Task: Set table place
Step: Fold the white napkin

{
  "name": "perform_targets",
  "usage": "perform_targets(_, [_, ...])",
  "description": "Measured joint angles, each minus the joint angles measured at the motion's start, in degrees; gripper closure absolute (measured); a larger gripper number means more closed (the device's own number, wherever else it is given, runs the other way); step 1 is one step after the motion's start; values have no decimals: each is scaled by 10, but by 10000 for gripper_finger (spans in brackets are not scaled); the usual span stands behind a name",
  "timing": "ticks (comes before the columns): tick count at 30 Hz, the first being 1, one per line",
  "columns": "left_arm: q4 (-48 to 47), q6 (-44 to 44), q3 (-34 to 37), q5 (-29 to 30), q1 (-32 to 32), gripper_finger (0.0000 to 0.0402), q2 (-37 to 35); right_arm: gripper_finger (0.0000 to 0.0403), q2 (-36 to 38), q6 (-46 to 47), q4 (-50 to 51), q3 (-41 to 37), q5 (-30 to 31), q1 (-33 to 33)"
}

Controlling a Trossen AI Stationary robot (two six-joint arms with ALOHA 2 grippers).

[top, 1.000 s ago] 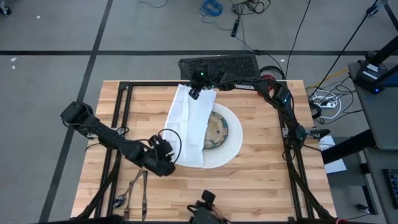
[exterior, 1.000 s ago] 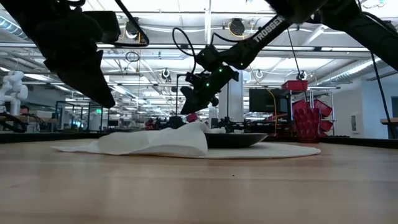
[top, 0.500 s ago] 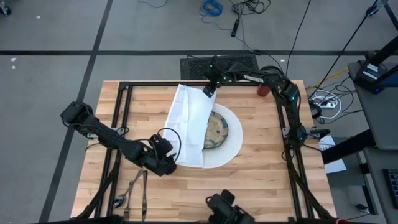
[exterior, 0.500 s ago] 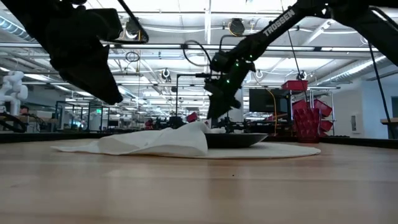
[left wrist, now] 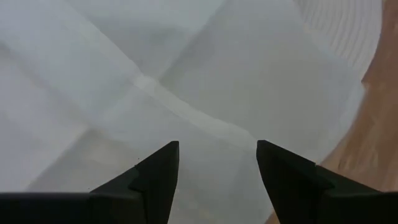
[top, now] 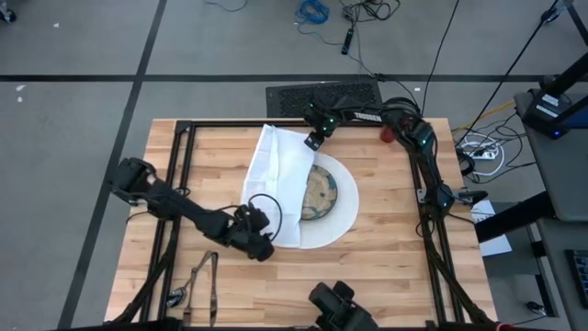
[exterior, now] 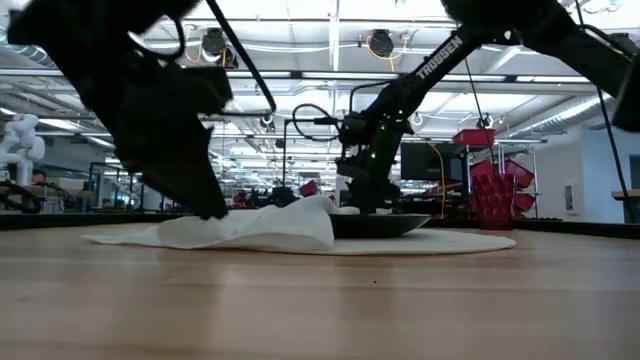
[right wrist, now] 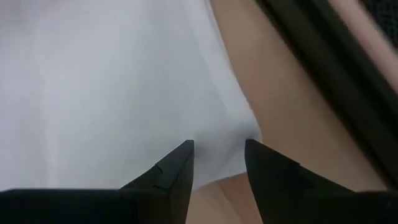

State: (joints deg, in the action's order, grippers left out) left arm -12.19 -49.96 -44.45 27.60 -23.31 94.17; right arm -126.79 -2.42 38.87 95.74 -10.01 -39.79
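A white cloth napkin lies lengthwise from the table's far edge toward the near side. Its right part rests over the left of the big white plate and the rim of the patterned bowl standing on it. My left gripper is open and slants down over the napkin's near end, beside the plate rim. My right gripper is open and points down at the napkin's far right corner. A red cup stands at the far right. My left gripper comes at the napkin's near end slanting from the left, one finger on either side of a crease; whether the fingertips touch the cloth I cannot tell. My right gripper stands over the napkin's far right corner from above; whether it touches I cannot tell.
Dark cutlery lies on the wooden table at the near left, behind my left gripper. A black metal frame runs along the table's sides. Bare wood lies right of the plate and along the near edge.
My left gripper has gone down and toward the plate, onto the napkin's near end. My right gripper has moved along the napkin's far edge toward the table's right, sunk and tipped more steeply downward. The napkin, plate and bowl lie as before.
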Motion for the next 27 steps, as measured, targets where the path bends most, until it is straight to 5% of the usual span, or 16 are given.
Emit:
perform_targets(5, [41,29,0,-34,17,201,22,273,-15,-21,-1,2,43,1])
perform_targets(14, [12,49,0,-39,23,201,22,273,3,-87,6,-3,237,2])
perform_targets(27, [32,90,0,-27,23,201,-12,273,163,-80,151,0,194,126])
